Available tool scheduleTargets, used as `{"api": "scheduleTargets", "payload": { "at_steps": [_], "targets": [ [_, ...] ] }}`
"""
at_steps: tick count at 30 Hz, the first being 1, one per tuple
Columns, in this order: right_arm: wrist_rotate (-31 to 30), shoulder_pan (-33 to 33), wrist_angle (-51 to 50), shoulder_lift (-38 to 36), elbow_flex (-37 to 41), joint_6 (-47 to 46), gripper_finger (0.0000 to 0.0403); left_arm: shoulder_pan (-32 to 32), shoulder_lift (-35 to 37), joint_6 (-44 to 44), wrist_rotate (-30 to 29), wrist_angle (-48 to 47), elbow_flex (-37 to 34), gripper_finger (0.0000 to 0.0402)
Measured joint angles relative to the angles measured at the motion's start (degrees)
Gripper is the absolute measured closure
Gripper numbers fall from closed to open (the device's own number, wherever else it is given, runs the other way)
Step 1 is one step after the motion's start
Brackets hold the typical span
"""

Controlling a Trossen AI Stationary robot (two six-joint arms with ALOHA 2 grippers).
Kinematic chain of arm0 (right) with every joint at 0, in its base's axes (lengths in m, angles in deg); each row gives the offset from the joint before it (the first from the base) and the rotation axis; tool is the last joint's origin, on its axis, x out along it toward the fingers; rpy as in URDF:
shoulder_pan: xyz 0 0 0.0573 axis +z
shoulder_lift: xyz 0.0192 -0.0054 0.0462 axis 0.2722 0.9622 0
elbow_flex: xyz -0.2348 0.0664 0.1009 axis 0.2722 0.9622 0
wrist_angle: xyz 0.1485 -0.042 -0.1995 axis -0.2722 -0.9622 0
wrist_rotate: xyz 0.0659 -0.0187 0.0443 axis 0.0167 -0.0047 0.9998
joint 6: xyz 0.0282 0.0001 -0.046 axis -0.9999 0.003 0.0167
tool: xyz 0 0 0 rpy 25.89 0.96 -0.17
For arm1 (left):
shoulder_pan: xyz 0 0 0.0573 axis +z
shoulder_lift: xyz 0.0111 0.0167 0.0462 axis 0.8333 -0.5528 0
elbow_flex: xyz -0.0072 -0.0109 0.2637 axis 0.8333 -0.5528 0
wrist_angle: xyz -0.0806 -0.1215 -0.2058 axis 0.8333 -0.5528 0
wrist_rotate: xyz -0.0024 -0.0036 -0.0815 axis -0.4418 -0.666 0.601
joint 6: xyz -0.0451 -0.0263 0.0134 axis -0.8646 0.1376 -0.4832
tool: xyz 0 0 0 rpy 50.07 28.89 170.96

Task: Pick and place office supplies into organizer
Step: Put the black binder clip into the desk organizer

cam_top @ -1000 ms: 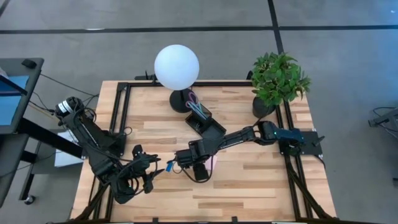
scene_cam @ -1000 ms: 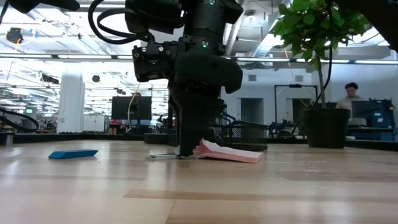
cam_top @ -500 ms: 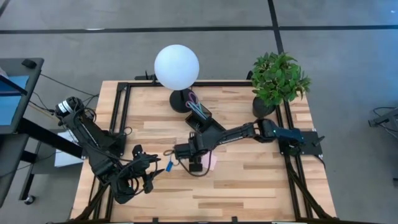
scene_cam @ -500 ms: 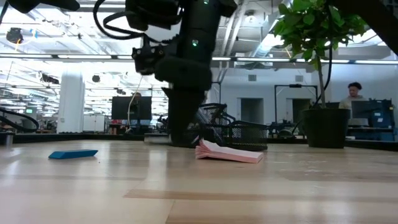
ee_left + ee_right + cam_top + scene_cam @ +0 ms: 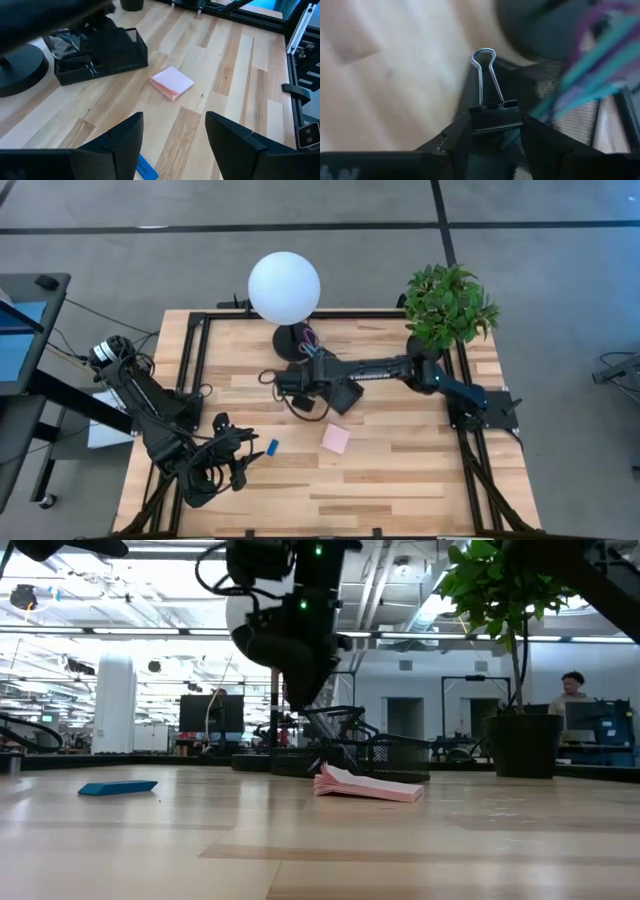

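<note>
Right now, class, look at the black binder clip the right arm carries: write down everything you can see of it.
The binder clip is small, with a black folded body and a silver wire handle loop standing straight up from it. The right gripper pinches its body between both dark fingers, so it hangs clear of the table, over the black mesh organizer beside the coloured scissors.

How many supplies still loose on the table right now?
2: the pink sticky-note pad mid-table and the small blue block near the left gripper. A black binder clip sits in the right gripper over the organizer. Others may be hidden.
</note>
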Motion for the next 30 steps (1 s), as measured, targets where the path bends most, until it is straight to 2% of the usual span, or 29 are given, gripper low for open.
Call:
{"api": "scheduleTargets", "payload": {
  "at_steps": [3, 8, 15, 23, 30],
  "targets": [
    [-2.42, -1.29, 0.35, 0.00, 0.54, -3.21, 0.0262, 0.01, 0.00, -0.02, 0.00, -0.02, 0.00, 0.0191],
    [-2.21, -2.88, 3.00, 0.04, 1.42, -3.92, 0.0275, 0.02, 0.00, -0.02, 0.00, -0.04, 0.02, 0.0191],
    [-0.72, -2.24, 3.04, 0.04, 1.60, -6.08, 0.0249, 0.01, 0.00, -0.02, 0.03, -0.04, 0.02, 0.0191],
    [0.75, -1.96, 0.24, 0.02, 2.81, -10.87, 0.0275, 0.00, 0.00, -0.49, 0.16, 0.01, 0.02, 0.0191],
    [1.58, -2.16, 2.00, 0.11, 4.97, -10.48, 0.0239, -0.07, 0.00, -0.50, 0.22, 0.09, 0.02, 0.0191]
  ]
}}
